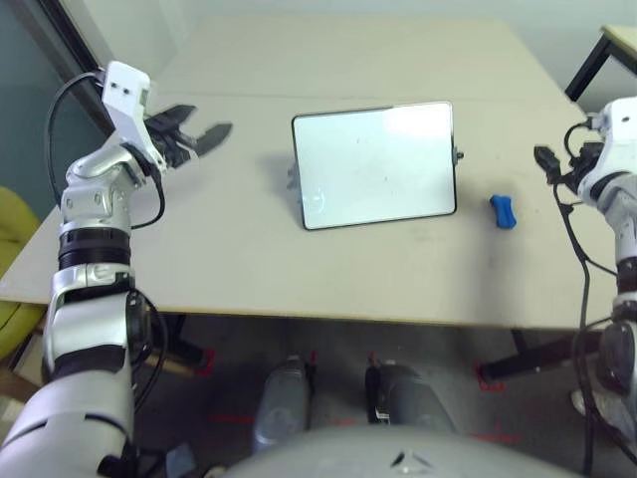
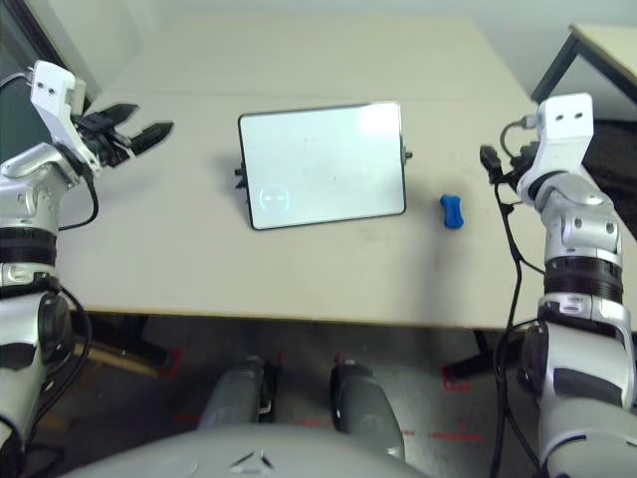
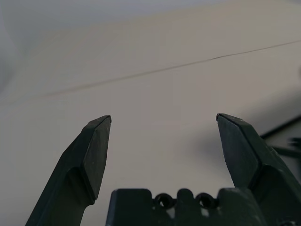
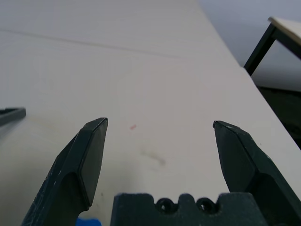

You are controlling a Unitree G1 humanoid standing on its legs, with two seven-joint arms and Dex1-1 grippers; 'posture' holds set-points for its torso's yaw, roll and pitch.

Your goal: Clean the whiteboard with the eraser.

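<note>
The whiteboard (image 1: 373, 164) stands tilted on its stand in the middle of the table, and its white face looks blank. The eraser (image 1: 503, 211), a small blue block, lies on the table just right of the board with nothing touching it. My left gripper (image 1: 204, 137) hovers open over the table to the left of the board, with nothing between its fingers (image 3: 96, 146). My right arm (image 2: 557, 139) is raised at the table's right edge, right of the eraser. In the right wrist view the right gripper (image 4: 160, 123) is open and empty, and a sliver of the eraser (image 4: 87, 221) shows beneath it.
The beige table (image 1: 348, 60) has a seam running across behind the board. A second table with a black leg (image 2: 597, 45) stands at the far right. A yellow-green seat (image 1: 15, 249) is off the table's left edge.
</note>
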